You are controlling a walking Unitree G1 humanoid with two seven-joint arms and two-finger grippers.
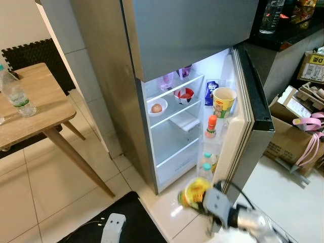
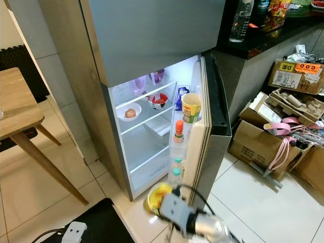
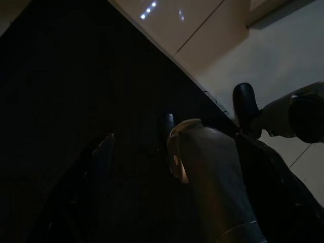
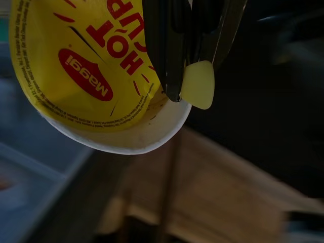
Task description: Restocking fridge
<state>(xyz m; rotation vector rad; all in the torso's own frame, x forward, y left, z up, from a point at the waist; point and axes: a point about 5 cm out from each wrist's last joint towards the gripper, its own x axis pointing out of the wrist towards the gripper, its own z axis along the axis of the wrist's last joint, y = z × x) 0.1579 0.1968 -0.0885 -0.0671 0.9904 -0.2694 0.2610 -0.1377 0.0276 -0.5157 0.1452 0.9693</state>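
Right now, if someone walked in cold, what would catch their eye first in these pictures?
The lit open fridge in the middle, its door swung to the right with another noodle cup and a bottle on its shelves. Just below, the right tool holds a yellow noodle cup in front of the fridge. A water bottle stands on the wooden table at left.

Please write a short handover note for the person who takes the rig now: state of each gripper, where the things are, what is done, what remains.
Right gripper: shut on the yellow noodle cup, held low before the open fridge door.
Left gripper: hangs idle over the dark mat.
Done: another noodle cup, a sauce bottle and bottles stand in the door shelves; two bowls sit on the second shelf down.
Left: place the held cup inside, then shut the door.
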